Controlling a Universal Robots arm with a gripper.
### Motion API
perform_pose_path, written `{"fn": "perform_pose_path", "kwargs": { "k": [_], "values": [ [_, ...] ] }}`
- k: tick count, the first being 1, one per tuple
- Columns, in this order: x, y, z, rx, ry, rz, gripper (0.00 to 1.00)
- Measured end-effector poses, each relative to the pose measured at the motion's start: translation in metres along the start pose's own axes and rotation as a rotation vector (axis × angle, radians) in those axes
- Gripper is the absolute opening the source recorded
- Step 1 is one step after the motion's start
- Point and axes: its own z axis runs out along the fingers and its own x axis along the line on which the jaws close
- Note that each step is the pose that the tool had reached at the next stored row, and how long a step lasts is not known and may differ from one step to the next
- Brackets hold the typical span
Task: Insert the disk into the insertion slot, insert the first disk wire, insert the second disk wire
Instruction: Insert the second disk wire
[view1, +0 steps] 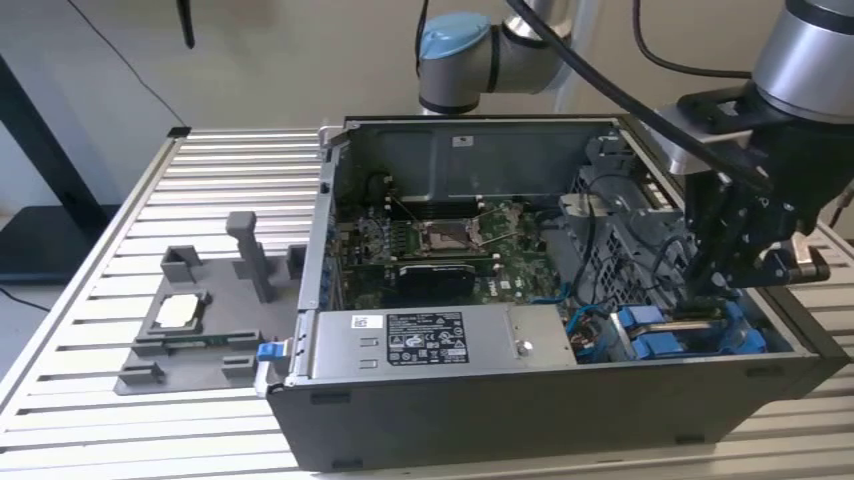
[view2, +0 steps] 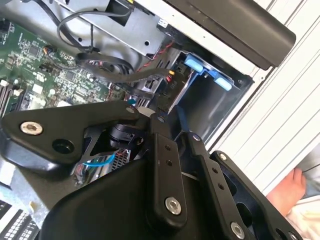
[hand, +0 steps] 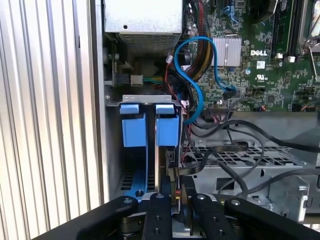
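The disk (hand: 167, 131) stands edge-on in its slot at the case's front corner on the exterior view's right, its blue carrier (view1: 663, 343) showing. My gripper (view1: 711, 292) is lowered into that corner, right behind the disk. In both wrist views its black fingers (hand: 159, 216) stand close together around a dark wire connector (hand: 175, 186) at the disk's rear edge. A flat black wire (hand: 225, 148) runs from that connector across the drive cage. In the second wrist view the gripper (view2: 175, 128) points at the blue carrier (view2: 202, 69).
The open computer case (view1: 534, 420) lies on a slatted metal table (view1: 227, 180). A grey power-supply box (view1: 427, 342) sits at the front, and the motherboard (view1: 441, 240) lies behind it. Blue wire loops (hand: 192, 75) hang near the disk. A grey fixture (view1: 200, 320) stands on the exterior view's left. A hand (view2: 287, 192) rests beside the case.
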Motion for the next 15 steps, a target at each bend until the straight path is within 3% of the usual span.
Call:
{"fn": "perform_pose_path", "kwargs": {
  "k": [7,15],
  "values": [
    [-0.0004,-0.0010,-0.0090,-0.0016,0.0001,0.001,0.24],
    [-0.0006,-0.0015,-0.0129,-0.0017,0.0001,0.001,0.24]
  ]
}}
